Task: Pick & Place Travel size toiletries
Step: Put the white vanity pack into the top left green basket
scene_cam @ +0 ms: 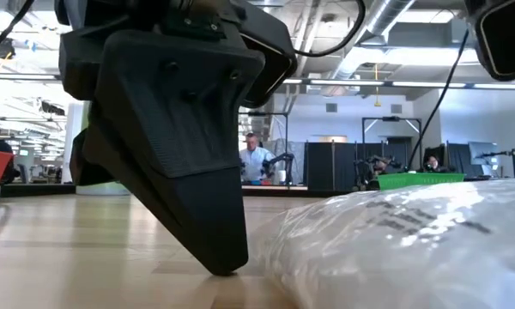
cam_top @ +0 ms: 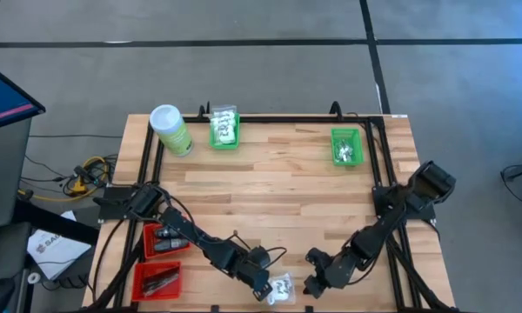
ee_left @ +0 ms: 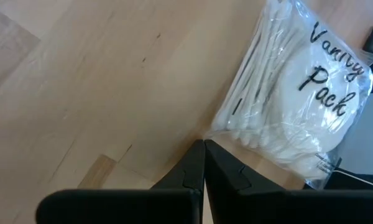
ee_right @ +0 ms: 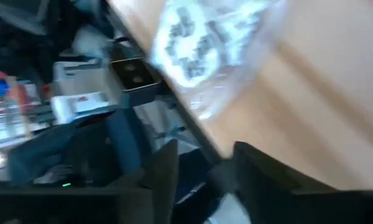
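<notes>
From above, both arms reach to the near edge of the wooden bench. A white crinkly packet lies there between the left tool and the right tool, the left one just beside it. Along the far edge stand a light-green canister with a white lid and two green baskets, both with small white items in them. Two red baskets holding dark sticks sit at the left edge, under the left arm.

At bench height, the left tool stands with its tip on the wood, its fingers pressed together, right next to the packet, which fills the lower right. People show in the room behind.

The left wrist camera shows its two dark fingers closed against each other, tips at the edge of the packet, a clear bag of cotton swabs printed "Vanity Pack" in black.

The right wrist camera is blurred; its fingers stand apart with nothing between them, and the packet lies ahead on the bench near its edge.
</notes>
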Motion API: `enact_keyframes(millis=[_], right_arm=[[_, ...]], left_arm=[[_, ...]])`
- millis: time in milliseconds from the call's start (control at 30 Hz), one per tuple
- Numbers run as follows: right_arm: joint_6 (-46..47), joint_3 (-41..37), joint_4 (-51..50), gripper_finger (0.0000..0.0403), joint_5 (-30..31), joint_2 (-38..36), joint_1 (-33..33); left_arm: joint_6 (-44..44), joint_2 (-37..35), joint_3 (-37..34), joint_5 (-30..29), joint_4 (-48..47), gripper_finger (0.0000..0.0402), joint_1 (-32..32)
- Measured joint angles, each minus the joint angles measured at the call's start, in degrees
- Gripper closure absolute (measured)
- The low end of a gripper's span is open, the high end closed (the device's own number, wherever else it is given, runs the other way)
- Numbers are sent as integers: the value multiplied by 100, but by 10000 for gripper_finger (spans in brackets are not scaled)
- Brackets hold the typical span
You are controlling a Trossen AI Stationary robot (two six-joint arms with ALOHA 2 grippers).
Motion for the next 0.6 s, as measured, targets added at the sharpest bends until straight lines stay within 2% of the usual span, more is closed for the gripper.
enact_keyframes(millis=[67,267,400,600], right_arm=[[149,13,423,227,46,211,32],[500,9,480,160,182,676,55],[521,9,887,154,400,891,54],[524,40,1559,168,605,1202,-40]], left_arm=[[-2,0,0,0,12,401,2],[-33,0,-11,0,94,401,-11],[-96,0,-13,6,261,401,-52],[-118,0,-13,2,324,401,-76]])
